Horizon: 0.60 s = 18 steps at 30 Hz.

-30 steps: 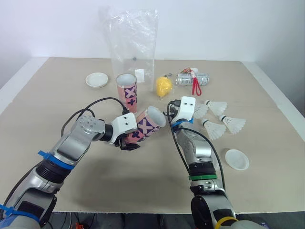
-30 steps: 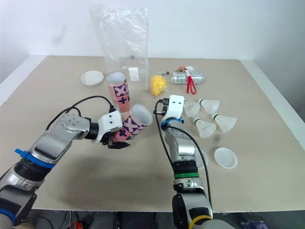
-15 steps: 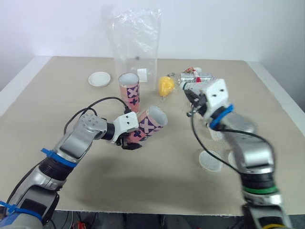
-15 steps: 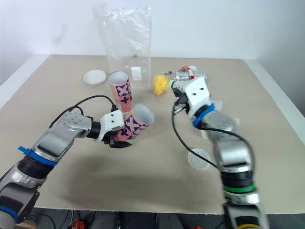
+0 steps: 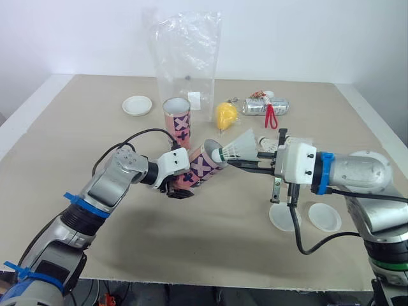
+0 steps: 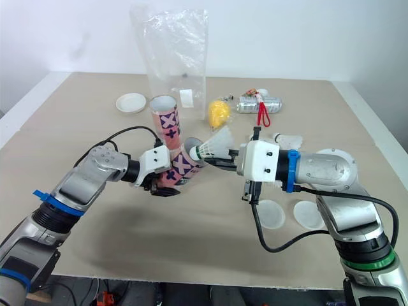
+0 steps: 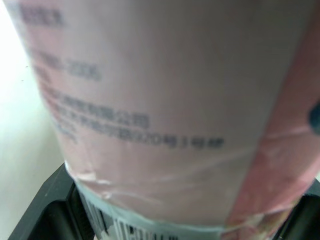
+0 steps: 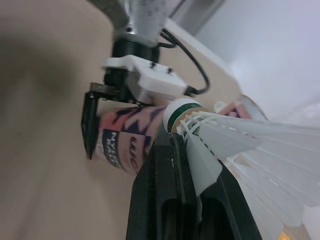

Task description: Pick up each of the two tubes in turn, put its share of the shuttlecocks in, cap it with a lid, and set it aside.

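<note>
Nearest me, two white lids (image 5: 283,217) lay flat side by side on the table (image 5: 191,255). Beyond them my left gripper (image 5: 175,188) was clamped on a pink tube (image 5: 203,167), which tilted with its open mouth toward my right gripper (image 5: 231,159). That gripper pinched a shuttlecock (image 5: 239,146), its cork right at the tube's rim. Farther back the second tube (image 5: 178,121) stood upright before a clear plastic bag (image 5: 186,57), with a third lid (image 5: 138,105) near it.

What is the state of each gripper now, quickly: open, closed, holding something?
Left gripper: closed on the tilted pink tube.
Right gripper: closed on a shuttlecock.
</note>
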### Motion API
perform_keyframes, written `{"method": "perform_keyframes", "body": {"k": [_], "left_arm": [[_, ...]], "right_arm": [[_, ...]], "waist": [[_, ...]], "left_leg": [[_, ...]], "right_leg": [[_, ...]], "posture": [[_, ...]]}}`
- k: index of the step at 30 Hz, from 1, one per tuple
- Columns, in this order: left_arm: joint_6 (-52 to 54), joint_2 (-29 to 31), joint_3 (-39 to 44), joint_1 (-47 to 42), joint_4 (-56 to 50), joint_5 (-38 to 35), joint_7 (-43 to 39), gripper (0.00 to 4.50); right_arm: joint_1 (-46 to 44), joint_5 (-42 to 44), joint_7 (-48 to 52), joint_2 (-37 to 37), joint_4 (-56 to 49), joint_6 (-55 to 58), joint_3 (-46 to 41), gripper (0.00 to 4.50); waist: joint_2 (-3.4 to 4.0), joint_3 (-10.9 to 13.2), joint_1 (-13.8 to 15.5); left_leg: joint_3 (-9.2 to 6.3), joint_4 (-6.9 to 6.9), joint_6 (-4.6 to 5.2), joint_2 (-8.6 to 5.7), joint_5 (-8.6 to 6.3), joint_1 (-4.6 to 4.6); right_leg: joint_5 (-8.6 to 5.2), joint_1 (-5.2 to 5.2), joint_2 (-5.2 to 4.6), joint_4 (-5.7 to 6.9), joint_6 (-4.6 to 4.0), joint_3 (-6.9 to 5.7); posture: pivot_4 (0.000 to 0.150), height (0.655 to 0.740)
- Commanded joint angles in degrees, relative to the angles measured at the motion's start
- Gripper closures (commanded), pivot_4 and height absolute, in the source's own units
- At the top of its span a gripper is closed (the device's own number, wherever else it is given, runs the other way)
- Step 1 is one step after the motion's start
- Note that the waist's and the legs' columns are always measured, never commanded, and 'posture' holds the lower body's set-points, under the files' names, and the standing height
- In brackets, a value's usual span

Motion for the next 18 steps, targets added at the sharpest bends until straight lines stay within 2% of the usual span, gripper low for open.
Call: {"method": "perform_keyframes", "body": {"k": [1, 13, 16, 17, 18], "left_arm": [[-0.4, -0.7, -0.8, -0.9, -1.8, -0.2, -0.7, 0.79], [0.2, -1.2, -0.8, -0.1, -2.9, 0.0, 0.1, 0.79], [0.4, -1.2, -0.9, 0.3, -3.3, 0.0, 0.4, 0.79], [0.5, -1.2, -1.0, 0.4, -3.4, -0.1, 0.5, 0.79], [0.5, -1.1, -1.0, 0.5, -3.5, -0.1, 0.6, 0.79]], "right_arm": [[-2.0, -1.6, 0.8, 0.5, 1.5, -2.7, 1.3, 4.45], [-8.2, -5.7, 7.9, 0.4, 11.5, -12.7, 5.9, 4.45], [-10.4, -5.3, 10.5, -0.2, 13.0, -13.8, 6.0, 3.43], [-11.1, -4.9, 11.0, -0.3, 13.2, -13.5, 5.8, 2.82], [-11.7, -3.9, 11.5, -0.7, 13.1, -12.6, 5.1, 2.5]], "waist": [[0.0, 0.0, 0.0], [0.02, 0.1, 0.0], [0.03, 0.1, 0.0], [0.04, 0.1, 0.0], [0.04, 0.1, 0.0]], "left_leg": [[0.0, 0.0, 0.0, 0.0, 0.0, 0.0], [-0.03, -0.05, 0.0, 0.01, 0.0, -0.01], [-0.02, -0.04, 0.0, 0.01, 0.0, -0.01], [-0.03, -0.04, 0.0, 0.01, 0.0, -0.01], [-0.03, -0.05, 0.0, 0.01, 0.0, -0.01]], "right_leg": [[-0.01, 0.0, 0.0, 0.0, -0.01, -0.01], [-0.05, -0.02, 0.02, 0.0, -0.05, -0.04], [-0.04, -0.02, 0.01, 0.0, -0.06, -0.04], [-0.02, -0.02, 0.01, 0.0, -0.09, -0.04], [-0.02, -0.01, 0.01, 0.0, -0.09, -0.04]], "posture": [[0.15, 0.74], [0.15, 0.74], [0.15, 0.74], [0.15, 0.74], [0.15, 0.74]]}}
